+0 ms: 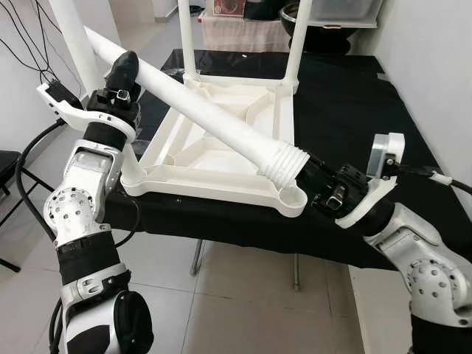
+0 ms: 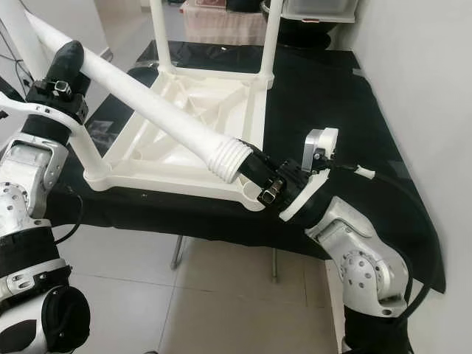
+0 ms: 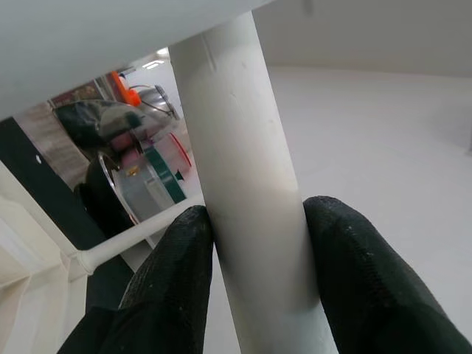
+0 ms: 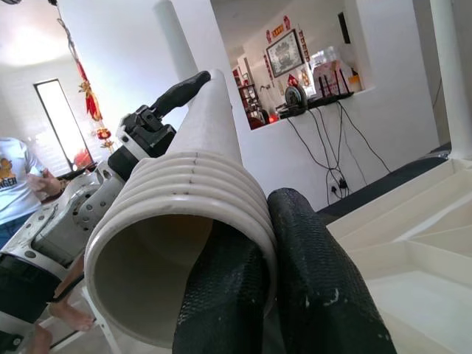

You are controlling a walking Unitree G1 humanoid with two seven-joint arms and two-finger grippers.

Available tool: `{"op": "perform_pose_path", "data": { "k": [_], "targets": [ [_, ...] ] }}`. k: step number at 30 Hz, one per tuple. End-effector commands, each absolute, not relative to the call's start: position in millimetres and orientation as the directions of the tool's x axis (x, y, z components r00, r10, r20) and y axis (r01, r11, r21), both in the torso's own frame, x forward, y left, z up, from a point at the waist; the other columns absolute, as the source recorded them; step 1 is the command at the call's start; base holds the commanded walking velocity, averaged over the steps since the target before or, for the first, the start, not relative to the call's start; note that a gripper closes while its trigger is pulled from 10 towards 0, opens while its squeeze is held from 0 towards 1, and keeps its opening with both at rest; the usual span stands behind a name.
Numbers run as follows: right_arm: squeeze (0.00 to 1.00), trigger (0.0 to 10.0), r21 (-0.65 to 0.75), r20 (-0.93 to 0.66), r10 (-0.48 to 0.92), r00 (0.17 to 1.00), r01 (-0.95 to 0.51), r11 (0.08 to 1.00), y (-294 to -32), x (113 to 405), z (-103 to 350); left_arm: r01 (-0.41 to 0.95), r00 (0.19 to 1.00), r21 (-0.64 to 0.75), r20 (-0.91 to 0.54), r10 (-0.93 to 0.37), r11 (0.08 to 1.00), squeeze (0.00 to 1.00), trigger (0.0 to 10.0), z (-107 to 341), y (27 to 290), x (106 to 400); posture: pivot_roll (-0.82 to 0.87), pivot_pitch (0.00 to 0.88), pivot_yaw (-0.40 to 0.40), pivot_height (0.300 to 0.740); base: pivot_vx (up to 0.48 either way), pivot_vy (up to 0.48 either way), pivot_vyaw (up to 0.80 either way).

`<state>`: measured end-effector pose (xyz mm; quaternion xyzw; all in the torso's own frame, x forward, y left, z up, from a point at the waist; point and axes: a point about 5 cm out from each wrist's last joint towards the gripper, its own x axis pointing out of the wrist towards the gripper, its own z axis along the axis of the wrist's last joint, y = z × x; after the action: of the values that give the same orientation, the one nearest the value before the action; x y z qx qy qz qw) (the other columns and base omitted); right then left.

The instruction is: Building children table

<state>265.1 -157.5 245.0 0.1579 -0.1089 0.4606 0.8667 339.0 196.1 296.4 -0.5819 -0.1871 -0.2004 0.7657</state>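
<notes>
A white plastic children's table [image 1: 214, 186] lies upside down on a black-covered table [image 1: 354, 96]. Three legs stand in its corners: two at the back [image 1: 187, 37] [image 1: 299, 37] and one front left [image 1: 74, 37]. The front-right corner socket [image 1: 293, 198] is open. Both grippers hold a loose white leg [image 1: 214, 110] slanting above the tabletop. My left gripper [image 1: 125, 68] is shut around its upper part, the fingers [image 3: 177, 273] on either side of the tube. My right gripper [image 1: 311, 171] is shut on the ribbed lower end [image 2: 230, 158] just above that socket, pinching its rim [image 4: 251, 243].
A black folding chair [image 1: 7, 166] and cables stand left of the table. A white wall [image 1: 435, 66] runs close on the right. Boxes and a dark bowl [image 1: 295, 11] sit at the back. A person in a white shirt [image 4: 15, 184] stands beyond my left arm.
</notes>
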Motion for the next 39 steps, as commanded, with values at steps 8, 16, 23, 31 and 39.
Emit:
{"op": "perform_pose_path", "data": {
  "k": [8,16,23,31,39],
  "targets": [
    [0.0,0.0,0.156,0.339,0.806,0.486,-0.874,0.461,-150,260,246,0.493,0.87,-0.851,0.479,-0.12,0.18,1.0,10.0,287,191,342,-0.01,0.076,0.011,0.74,0.0,0.0,0.0],
    [0.0,0.0,0.14,0.335,0.821,0.463,-0.886,0.442,-151,259,248,0.543,0.834,-0.835,0.525,-0.169,0.092,0.0,10.0,292,185,338,-0.01,0.077,0.011,0.74,0.0,0.0,0.0],
    [0.0,0.0,0.12,0.319,0.834,0.45,-0.892,0.435,-153,258,249,0.551,0.829,-0.831,0.535,-0.163,0.077,0.0,1.1,297,184,338,0.0,0.079,0.012,0.74,0.0,0.0,0.0],
    [0.0,0.0,0.115,0.311,0.831,0.461,-0.886,0.449,-153,259,248,0.553,0.827,-0.83,0.537,-0.164,0.069,0.0,0.0,299,184,337,0.0,0.079,0.013,0.74,0.0,0.0,0.0],
    [1.0,10.0,0.155,0.263,0.746,0.612,-0.79,0.593,-160,273,236,0.572,0.814,-0.815,0.551,-0.181,0.092,0.0,0.0,303,182,338,-0.01,0.08,0.01,0.74,0.0,0.0,0.0]
  ]
}}
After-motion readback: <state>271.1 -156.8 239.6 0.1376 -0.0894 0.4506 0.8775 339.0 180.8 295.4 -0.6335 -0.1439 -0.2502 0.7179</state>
